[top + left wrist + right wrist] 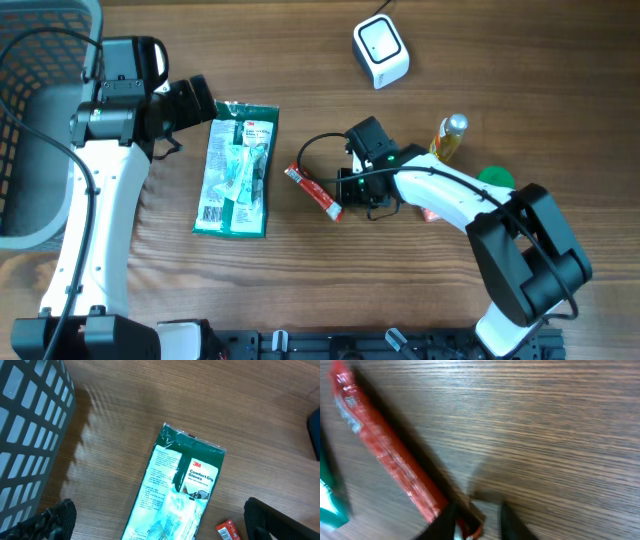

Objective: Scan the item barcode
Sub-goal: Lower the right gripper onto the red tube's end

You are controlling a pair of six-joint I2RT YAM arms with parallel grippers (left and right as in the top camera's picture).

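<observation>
A green glove pack (237, 168) lies flat on the wooden bench (300, 60). Everything here is told from that pack.

The thing to scan is a long red stick pack (314, 191). It lies flat on the bench just beside the glove pack, on the side where the right arm is. The two packs do not touch.

The right pincer (477, 510) is down at the end of the red pack that is farther from the glove pack. Its two fingers are a little apart, and that end of the red pack sits between them. One finger is right up against the red pack. There is a small gap between the pack and the other finger, so the pack is not squeezed.

The left pincer (160, 522) is above the top end of the glove pack. Its fingers are spread very wide. It holds nothing and touches nothing.

A grey basket (30, 435) stands on the other side of the glove pack, near the left arm. A white scanner (381, 52) sits well away from the glove pack, past the red pack. A yellow bottle (449, 138) lies farther off, beyond the right pincer.
</observation>
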